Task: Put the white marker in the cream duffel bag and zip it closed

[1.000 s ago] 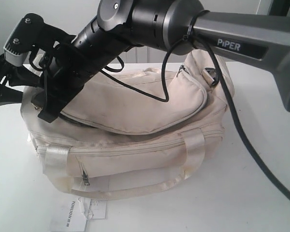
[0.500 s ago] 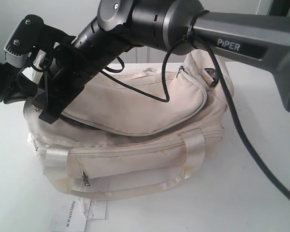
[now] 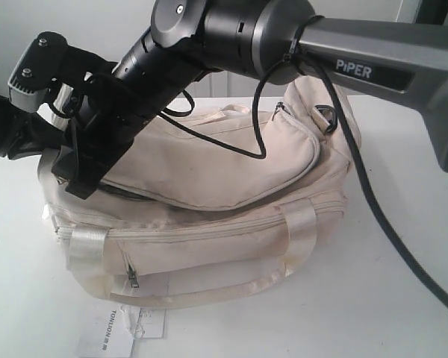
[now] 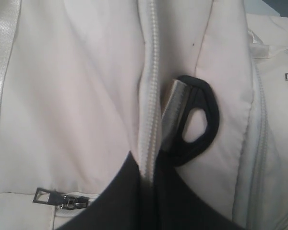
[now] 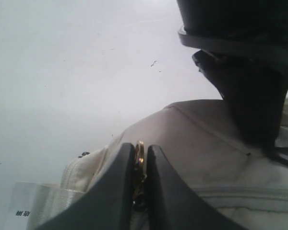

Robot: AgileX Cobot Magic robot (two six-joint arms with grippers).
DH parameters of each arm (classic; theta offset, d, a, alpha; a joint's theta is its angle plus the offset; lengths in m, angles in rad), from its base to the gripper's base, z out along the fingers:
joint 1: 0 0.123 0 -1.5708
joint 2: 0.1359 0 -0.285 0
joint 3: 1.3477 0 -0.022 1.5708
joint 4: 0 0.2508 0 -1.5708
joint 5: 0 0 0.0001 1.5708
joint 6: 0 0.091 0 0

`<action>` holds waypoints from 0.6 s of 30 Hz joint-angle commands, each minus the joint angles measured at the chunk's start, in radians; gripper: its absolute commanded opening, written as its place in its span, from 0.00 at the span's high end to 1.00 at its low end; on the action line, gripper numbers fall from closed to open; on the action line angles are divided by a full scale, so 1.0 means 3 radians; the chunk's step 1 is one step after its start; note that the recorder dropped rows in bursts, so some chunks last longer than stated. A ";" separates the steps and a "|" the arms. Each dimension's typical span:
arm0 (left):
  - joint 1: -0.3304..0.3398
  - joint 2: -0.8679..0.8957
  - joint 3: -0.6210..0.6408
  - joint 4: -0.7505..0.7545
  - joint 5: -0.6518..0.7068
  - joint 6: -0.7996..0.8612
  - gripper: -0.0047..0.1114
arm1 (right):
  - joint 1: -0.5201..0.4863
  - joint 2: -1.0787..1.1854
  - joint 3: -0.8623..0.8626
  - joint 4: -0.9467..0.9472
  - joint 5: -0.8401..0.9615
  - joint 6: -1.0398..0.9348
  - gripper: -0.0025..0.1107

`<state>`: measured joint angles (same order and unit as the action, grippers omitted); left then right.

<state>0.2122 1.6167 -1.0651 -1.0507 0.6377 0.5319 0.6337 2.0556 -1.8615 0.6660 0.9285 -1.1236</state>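
The bag (image 3: pixel 209 246) sits mid-desk (image 3: pixel 403 328). At its left end the right gripper (image 5: pixel 140 148) is clenched on a small metal zip pull (image 5: pixel 140 157). The left gripper (image 4: pixel 146 167) pinches the zip tape (image 4: pixel 151 96) beside a black D-ring (image 4: pixel 204 122).

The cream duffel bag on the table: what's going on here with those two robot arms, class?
Both arms are working at one end of the cream duffel bag. The right hand is shut on a small gold zip pull. The left hand pinches the bag's zip edge beside a black D-ring. The white marker shows in no view, and a dark gap under the top flap suggests the zip is not yet fully closed.
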 commanded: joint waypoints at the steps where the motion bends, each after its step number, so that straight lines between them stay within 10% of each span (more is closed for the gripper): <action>1: -0.0013 0.0008 0.0018 -0.0145 -0.0080 0.0018 0.96 | 0.0015 -0.0060 -0.0007 0.0060 0.0201 -0.0001 0.98; 18: -0.0013 0.0008 0.0018 -0.0145 -0.0080 0.0018 0.96 | 0.0015 -0.0060 -0.0007 0.0017 0.0455 -0.0001 0.98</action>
<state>0.2122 1.6192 -1.0651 -1.0533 0.6377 0.5319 0.6337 2.0556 -1.8615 0.6621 0.9832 -1.1236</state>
